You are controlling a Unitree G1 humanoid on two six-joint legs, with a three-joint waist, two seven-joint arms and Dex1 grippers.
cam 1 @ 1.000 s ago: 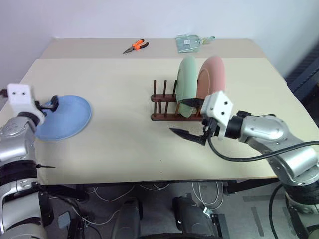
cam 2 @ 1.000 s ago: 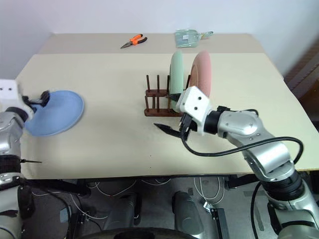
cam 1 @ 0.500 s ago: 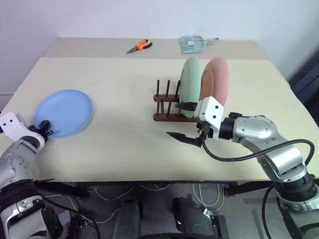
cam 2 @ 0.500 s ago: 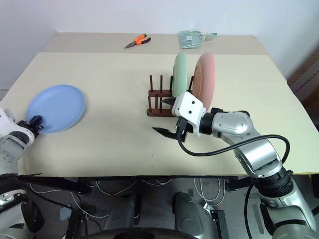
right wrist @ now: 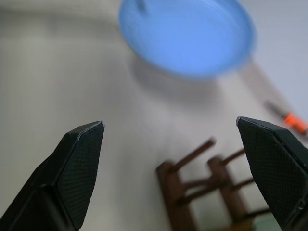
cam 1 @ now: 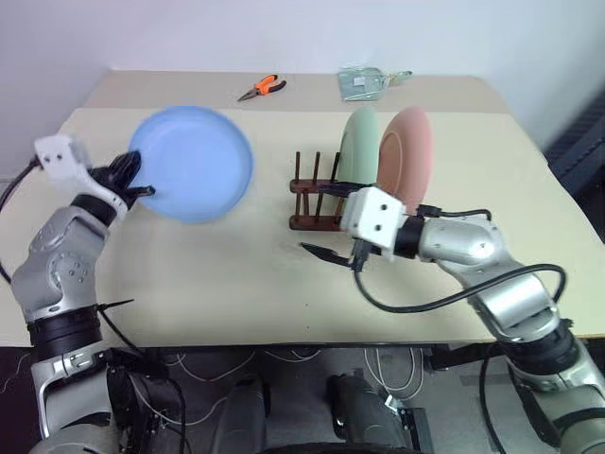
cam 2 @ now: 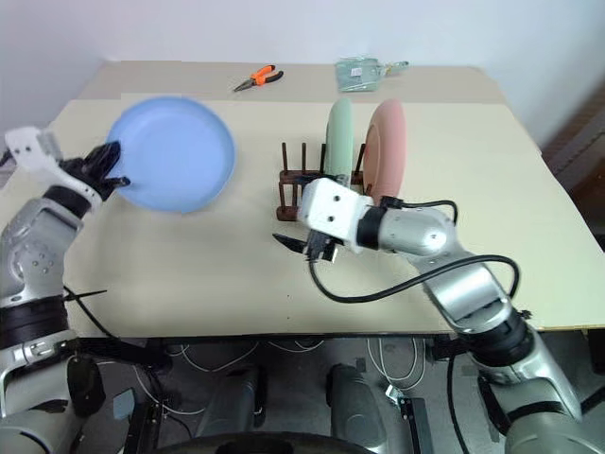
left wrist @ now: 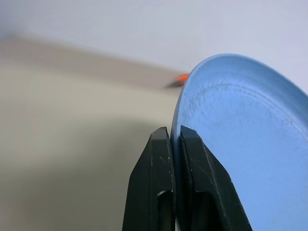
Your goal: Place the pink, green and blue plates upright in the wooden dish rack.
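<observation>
1. The left gripper (left wrist: pixel 174 144) is clamped on the rim of the blue plate (cam 1: pixel 192 163), one black finger on each face of it.
2. That plate hangs in the air above the table's (cam 1: pixel 189 274) left half, toward the far edge, tilted steeply with its hollow face turned toward the robot.
3. The wooden dish rack (cam 1: pixel 317 200) stands near the middle of the table, a little to the right.
4. The green plate (cam 1: pixel 358 151) stands upright on edge in the rack, and the pink plate (cam 1: pixel 406 156) stands upright just to its right; I cannot tell which slots they occupy.
5. The pegs at the rack's left end are free.
6. The right gripper (cam 1: pixel 329 248) is held well above the table just in front of the rack, fingers spread wide with nothing between them, pointing toward the left side.
7. Orange-handled pliers (cam 1: pixel 260 88) lie near the far edge, and a small clear dustpan lies to their right.
</observation>
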